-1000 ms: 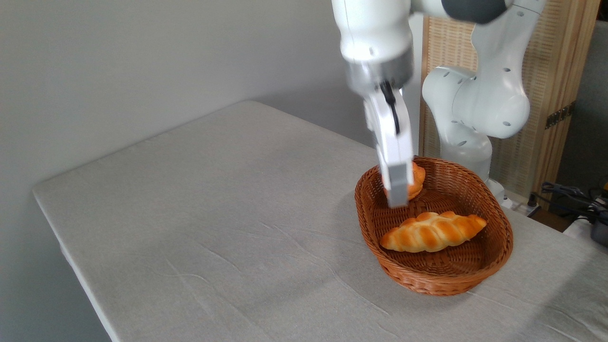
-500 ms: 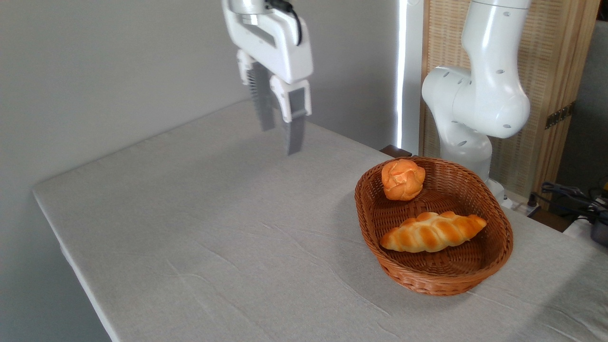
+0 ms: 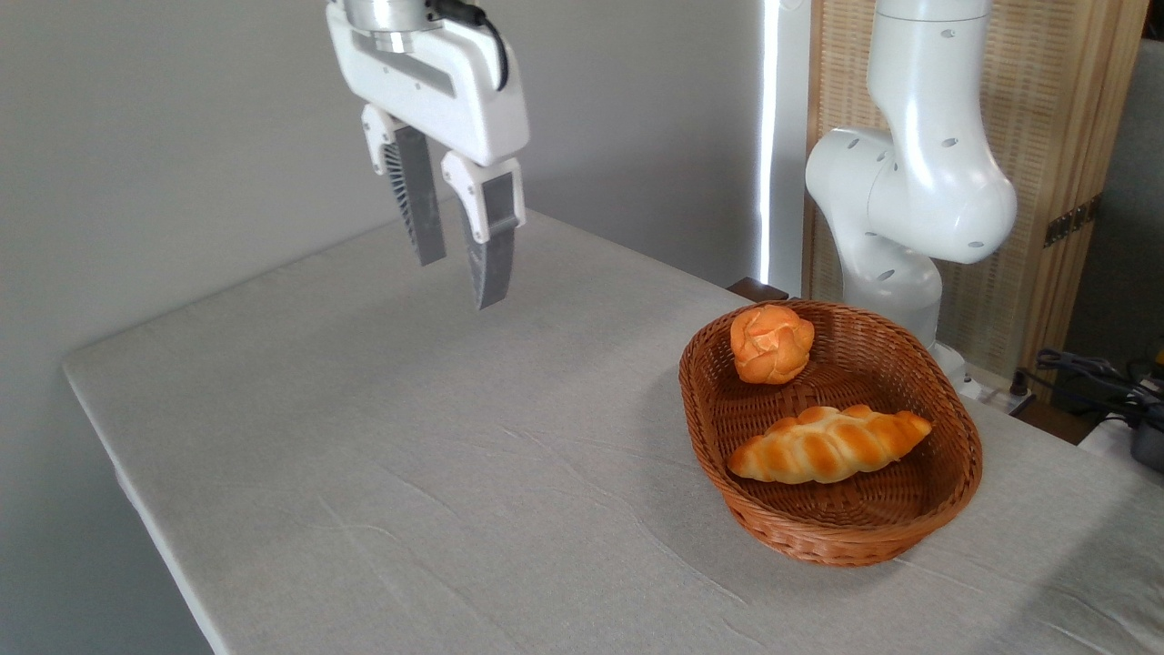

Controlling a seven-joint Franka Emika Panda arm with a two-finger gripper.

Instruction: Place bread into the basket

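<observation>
High over the surface's (image 3: 364, 437) far left, the tool (image 3: 455, 264) has withdrawn, fingers spread and empty. Bread (image 3: 829, 443) and bun (image 3: 771, 343) lie in the basket (image 3: 955, 491); the task looks finished.

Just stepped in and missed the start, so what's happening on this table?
A white robot arm is putting bread into a wicker basket. The long braided bread lies inside it, with a round bun resting at the far end. The claw hangs open and empty above the far left of the table, well clear of the basket. The job looks done.
</observation>
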